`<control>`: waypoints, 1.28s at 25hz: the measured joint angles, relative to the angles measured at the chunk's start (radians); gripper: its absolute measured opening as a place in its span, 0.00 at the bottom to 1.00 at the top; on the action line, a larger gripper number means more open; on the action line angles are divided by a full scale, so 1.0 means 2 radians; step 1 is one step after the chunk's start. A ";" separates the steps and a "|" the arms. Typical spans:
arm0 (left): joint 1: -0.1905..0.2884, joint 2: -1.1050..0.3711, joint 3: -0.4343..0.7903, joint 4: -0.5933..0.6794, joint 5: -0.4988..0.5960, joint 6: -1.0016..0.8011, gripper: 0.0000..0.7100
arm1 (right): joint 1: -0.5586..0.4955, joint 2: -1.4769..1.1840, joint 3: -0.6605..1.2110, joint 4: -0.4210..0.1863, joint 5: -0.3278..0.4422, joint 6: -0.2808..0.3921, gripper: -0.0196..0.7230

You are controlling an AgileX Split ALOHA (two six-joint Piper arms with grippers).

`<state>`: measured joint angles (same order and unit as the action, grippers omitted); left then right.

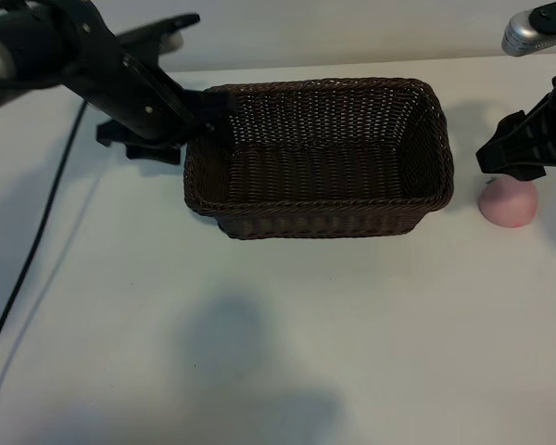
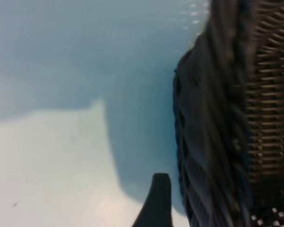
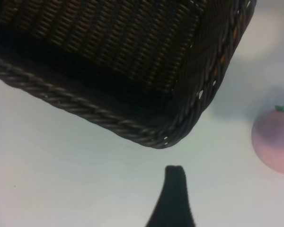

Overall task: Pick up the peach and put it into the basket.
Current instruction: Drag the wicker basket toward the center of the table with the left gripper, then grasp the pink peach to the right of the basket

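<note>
- Table (image 1: 259,352): white, carries everything. Soft shadows fall on it in front of the basket.
- Basket (image 1: 320,158): dark brown wicker, rectangular, rounded corners, braided rim, deep sides. Sits upright on the table. Nothing shows inside it.
- My left arm (image 1: 83,56): reaches in from the basket's left side, black.
- My left gripper (image 1: 199,125): at the basket's left end, by the rim corner. In the left wrist view one black finger (image 2: 157,201) shows just beside the basket's outer wall (image 2: 213,142), with table between them there. Whether the other finger touches the rim, cannot tell. How wide the jaws stand, cannot tell either. Nothing seen held.
- My right gripper (image 1: 505,158): off the basket's right end, apart from the wall, hanging beside the peach. In the right wrist view one dark fingertip (image 3: 174,189) shows over bare table near the basket's corner (image 3: 170,137). Jaws spread wide, empty.
- Cable (image 1: 37,250): thin black line hanging from my left arm above the table, well left of the basket.
- Peach (image 1: 508,202): pale pink, round, tiny green leaf (image 3: 283,108) on top. Lies on the table just right of the basket, outside it, not touching the wall. Not gripped by either hand.
</note>
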<state>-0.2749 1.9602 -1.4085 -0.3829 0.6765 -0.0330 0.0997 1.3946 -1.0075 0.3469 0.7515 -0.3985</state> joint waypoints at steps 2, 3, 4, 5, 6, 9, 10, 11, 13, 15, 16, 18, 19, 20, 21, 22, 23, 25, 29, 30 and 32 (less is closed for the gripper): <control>0.000 -0.023 0.000 0.015 0.013 0.000 0.98 | 0.000 0.000 0.000 0.000 0.001 0.000 0.82; 0.000 -0.033 0.000 0.021 0.019 0.000 0.98 | 0.000 0.000 0.000 0.000 0.001 0.000 0.82; 0.000 -0.046 0.000 0.025 0.024 0.000 0.98 | 0.000 0.000 0.000 0.000 0.002 0.000 0.82; 0.000 -0.058 0.000 0.031 0.028 0.000 0.97 | 0.000 0.000 0.000 0.000 0.003 0.000 0.82; 0.000 -0.070 0.000 0.040 0.031 0.000 0.97 | 0.000 0.000 0.000 0.000 0.003 0.000 0.82; 0.001 -0.102 -0.001 0.073 0.042 0.000 0.96 | 0.000 0.000 0.000 0.000 0.005 0.000 0.82; 0.004 -0.110 -0.002 0.083 0.049 0.000 0.96 | 0.000 0.000 0.000 0.000 0.005 0.000 0.82; 0.008 -0.121 -0.002 0.091 0.059 0.002 0.95 | 0.000 0.000 0.000 0.000 0.005 0.000 0.82; 0.026 -0.142 -0.002 0.111 0.082 0.013 0.95 | 0.000 0.000 0.000 0.000 0.007 0.000 0.82; 0.050 -0.163 -0.002 0.125 0.107 0.031 0.94 | 0.000 0.000 0.000 0.000 0.008 0.000 0.82; 0.066 -0.175 -0.002 0.128 0.117 0.041 0.94 | 0.000 0.000 0.000 0.000 0.008 0.000 0.82; 0.102 -0.199 -0.002 0.135 0.140 0.058 0.93 | 0.000 0.000 0.000 0.000 0.008 0.000 0.82; 0.123 -0.213 -0.002 0.137 0.150 0.066 0.92 | 0.000 0.000 0.000 0.000 0.008 0.000 0.82; 0.145 -0.225 -0.002 0.138 0.157 0.074 0.92 | 0.000 0.000 0.000 0.000 0.008 0.000 0.82; 0.163 -0.236 -0.002 0.139 0.163 0.079 0.91 | 0.000 0.000 0.000 0.000 0.008 0.000 0.82; 0.183 -0.248 -0.002 0.139 0.167 0.083 0.90 | 0.000 0.000 0.000 0.000 0.008 0.000 0.82; 0.198 -0.261 -0.002 0.137 0.169 0.086 0.89 | 0.000 0.000 0.000 0.000 0.008 0.000 0.82; 0.215 -0.283 -0.002 0.126 0.175 0.092 0.88 | 0.000 0.000 0.000 0.000 0.008 0.000 0.82; 0.219 -0.337 -0.002 0.088 0.202 0.113 0.85 | 0.000 0.000 0.000 0.000 0.010 0.000 0.82; 0.219 -0.359 -0.002 0.082 0.207 0.116 0.84 | 0.000 0.000 0.000 0.000 0.010 0.000 0.82; 0.219 -0.408 0.000 0.081 0.210 0.118 0.82 | 0.000 0.000 0.000 0.000 0.011 0.000 0.82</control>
<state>0.1639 1.1445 -1.4091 -0.2210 1.0969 0.2027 0.0997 1.3946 -1.0075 0.3469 0.7738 -0.3985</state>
